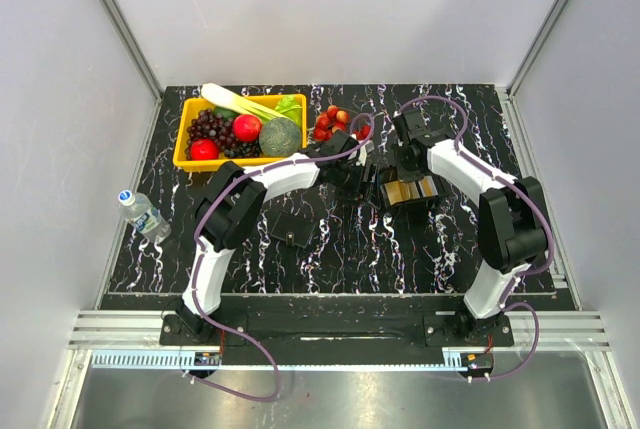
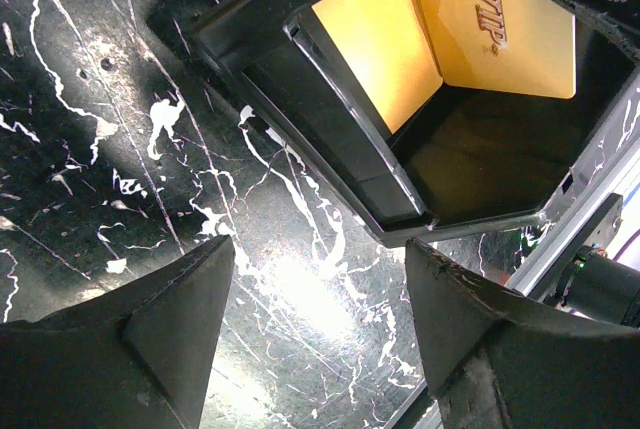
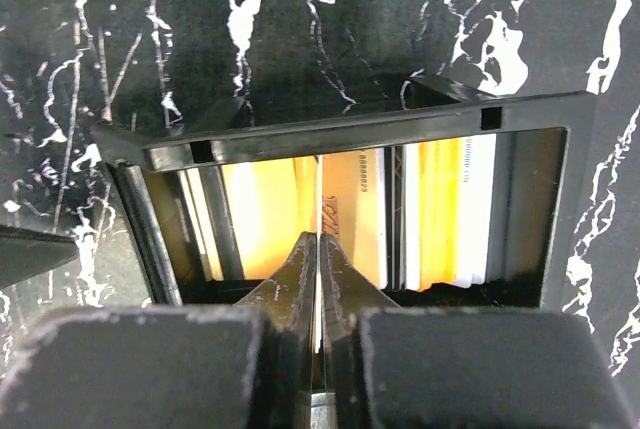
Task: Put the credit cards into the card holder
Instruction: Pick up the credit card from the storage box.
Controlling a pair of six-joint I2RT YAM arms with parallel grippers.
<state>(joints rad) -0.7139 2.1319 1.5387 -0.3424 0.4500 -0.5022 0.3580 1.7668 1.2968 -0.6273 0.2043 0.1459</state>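
Observation:
A deep black open tray (image 1: 385, 192) in mid table holds several orange-gold credit cards (image 1: 412, 190). My right gripper (image 1: 402, 175) hangs over it, shut on one thin card held edge-on. In the right wrist view the fingers (image 3: 300, 264) pinch that card (image 3: 318, 189) above the tray (image 3: 370, 131), with more cards (image 3: 262, 211) standing inside. My left gripper (image 1: 357, 171) is open and empty at the tray's left side. In the left wrist view it (image 2: 320, 299) hovers over bare table beside the tray's corner (image 2: 330, 139), and a gold "VIP" card (image 2: 500, 24) shows. The card holder (image 1: 293, 231), small, flat and black, lies closer to the arm bases.
A yellow basket (image 1: 190, 161) of fruit and vegetables stands at the back left. A small cluster of red fruit (image 1: 333, 121) sits beside it. A plastic water bottle (image 1: 143, 214) stands at the table's left edge. Grey walls enclose the black marbled table.

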